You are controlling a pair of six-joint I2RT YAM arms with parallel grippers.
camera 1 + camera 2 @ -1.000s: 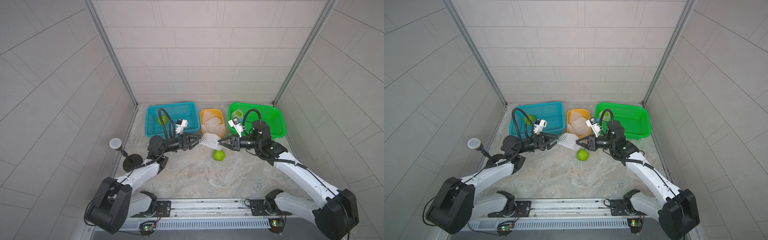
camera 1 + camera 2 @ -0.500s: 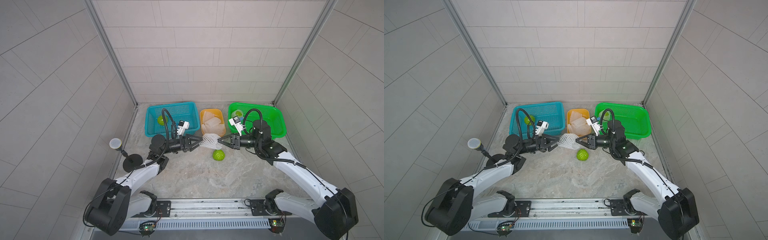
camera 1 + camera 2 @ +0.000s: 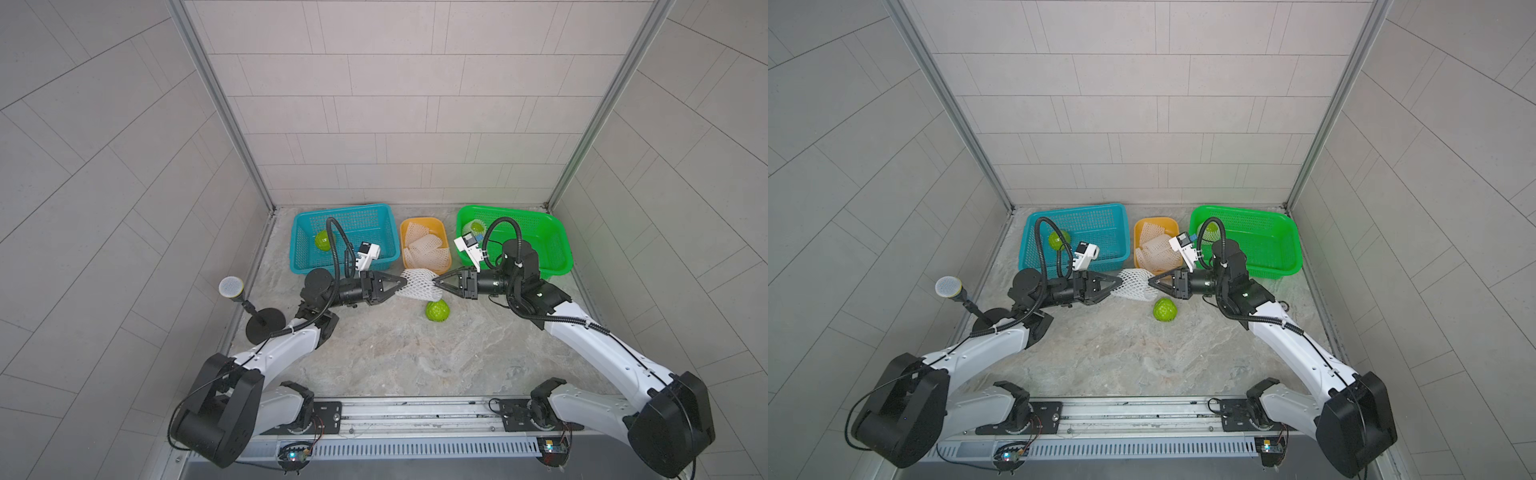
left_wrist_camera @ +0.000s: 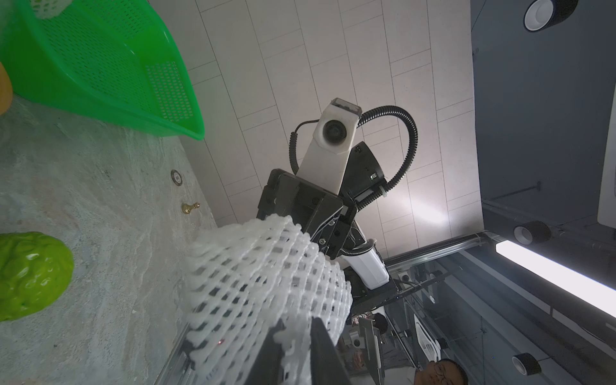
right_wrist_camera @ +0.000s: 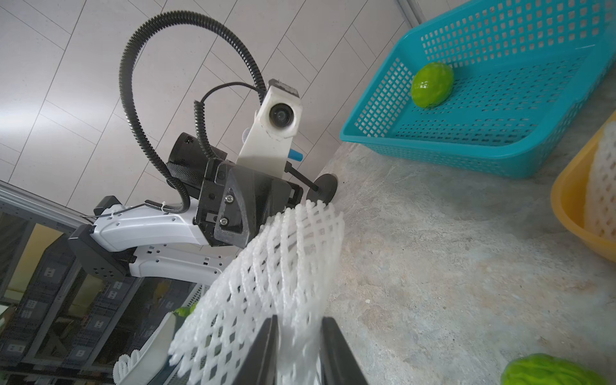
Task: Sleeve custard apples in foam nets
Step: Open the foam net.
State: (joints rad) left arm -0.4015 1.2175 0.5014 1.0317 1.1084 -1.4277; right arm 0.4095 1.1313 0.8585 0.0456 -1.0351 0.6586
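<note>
- The worktop point(image 3: 374, 353) is a grey-beige, stone-look slab. Pale tiled walls point(image 3: 395, 104) with metal corner posts close it in on three sides.
- A metal rail point(image 3: 415, 415) along the near edge carries both arm bases.
- Three containers line the back wall: a blue basket point(image 3: 374, 226), an orange tub point(image 3: 422, 219) in the middle, and a green basket point(image 3: 548, 245).
- A mic-like stand point(image 3: 232, 286) with a round black foot sits at the left edge, near the left arm.
- The net point(image 3: 417, 284) is stretched above the worktop between the two pincers, in front of the tub.
- The left pincer point(image 3: 404, 282) is clenched on the net's left end, with foam squeezed between its fingers point(image 4: 266, 360).
- The right pincer point(image 3: 434, 284) grasps the net's other end, with mesh between its fingers point(image 5: 336, 353).
- One apple point(image 3: 437, 311) lies bare on the worktop, just in front of the net and apart from both pincers.
- A second apple point(image 3: 322, 240) lies bare in the blue basket, with the left arm's cable loop crossing beside it.
- A third apple point(image 3: 473, 227) sits in the green basket's back-left corner. It looks sleeved in white foam and is partly behind the right arm's cable.
- Spare nets point(image 3: 424, 253) fill the tub.
</note>
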